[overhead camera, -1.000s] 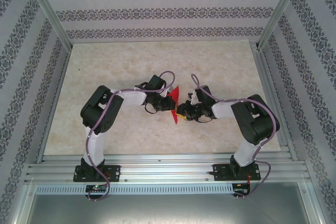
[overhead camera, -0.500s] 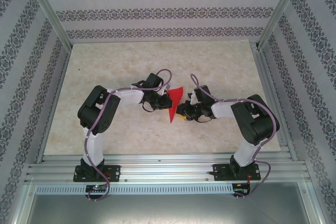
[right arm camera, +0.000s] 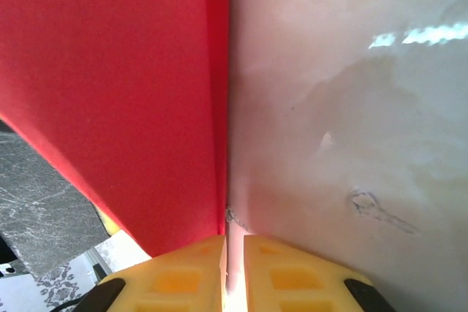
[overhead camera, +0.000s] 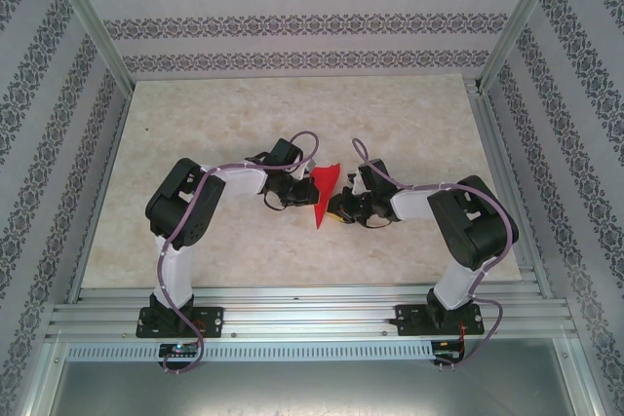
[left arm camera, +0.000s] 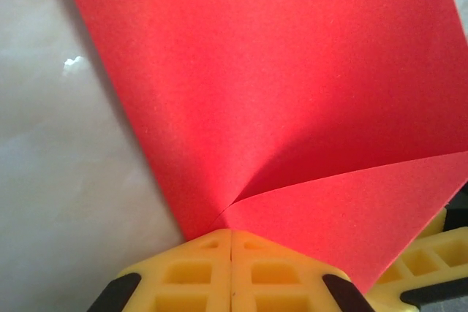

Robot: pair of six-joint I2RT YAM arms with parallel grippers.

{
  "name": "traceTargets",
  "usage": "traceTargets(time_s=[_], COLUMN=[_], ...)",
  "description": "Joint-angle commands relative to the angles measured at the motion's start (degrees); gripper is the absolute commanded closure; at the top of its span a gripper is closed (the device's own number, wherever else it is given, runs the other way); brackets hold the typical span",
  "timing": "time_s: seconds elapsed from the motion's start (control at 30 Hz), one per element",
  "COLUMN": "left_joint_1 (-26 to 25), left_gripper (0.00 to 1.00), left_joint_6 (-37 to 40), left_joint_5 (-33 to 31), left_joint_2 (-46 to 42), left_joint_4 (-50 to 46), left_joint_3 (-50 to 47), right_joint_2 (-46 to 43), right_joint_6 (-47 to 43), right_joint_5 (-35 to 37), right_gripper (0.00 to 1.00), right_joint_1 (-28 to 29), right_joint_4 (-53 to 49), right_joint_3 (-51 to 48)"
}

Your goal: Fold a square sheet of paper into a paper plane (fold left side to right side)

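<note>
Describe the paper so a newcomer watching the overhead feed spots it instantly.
Look at the middle of the pale table, where the left arm and right arm meet. The paper sits between them: a folded, pointed shape, the only bright red thing there.

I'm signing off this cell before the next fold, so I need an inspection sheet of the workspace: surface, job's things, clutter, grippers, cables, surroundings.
Surface: pale marbled table top.
Job's things: the square sheet of paper, red, raised and bent between the two grippers, not lying flat.
Clutter: nothing seen.
Grippers: left gripper jaws shut on the paper; right gripper jaws almost together at the paper's edge, grip uncertain.
Cables: purple cables loop above both wrists.
Surroundings: patterned walls, aluminium frame.
</note>
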Motion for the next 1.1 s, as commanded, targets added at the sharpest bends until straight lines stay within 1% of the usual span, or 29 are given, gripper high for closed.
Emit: traceTargets(time_s=[0.0, 0.5, 0.7, 0.77, 0.93, 1.07], left_joint_1=[0.1, -0.5, -0.9, -1.0, -1.1, -1.2], left_gripper=[0.92, 0.93, 0.93, 0.93, 0.94, 0.93], left_joint_6=[0.4, 0.7, 0.5, 0.4, 0.3, 0.3], left_joint_5=[-0.2, -0.9, -0.5, -0.5, -0.5, -0.6], left_joint_2=[2.3, 3.6, 3.7, 3.8, 3.9, 3.8], left_joint_4=[0.9, 0.5, 0.8, 0.9, 0.9, 1.1], left_joint_3=[-0.8, -0.4, -0.1, 0.0, -0.2, -0.5], right_joint_2=[-0.8, -2.3, -0.4, 0.7, 2.4, 2.8], right_joint_6=[1.0, 0.8, 0.9, 0.9, 0.8, -0.2], right_joint_5=[0.7, 1.4, 1.4, 1.9, 2.8, 3.7], right_gripper=[0.86, 0.86, 0.85, 0.84, 0.78, 0.77], right_joint_1=[0.5, 0.6, 1.2, 1.5, 1.7, 1.7], right_joint_4=[2.0, 1.3, 1.8, 2.2, 2.8, 1.2], right_joint_3=[0.7, 2.1, 2.7, 2.8, 2.5, 2.5])
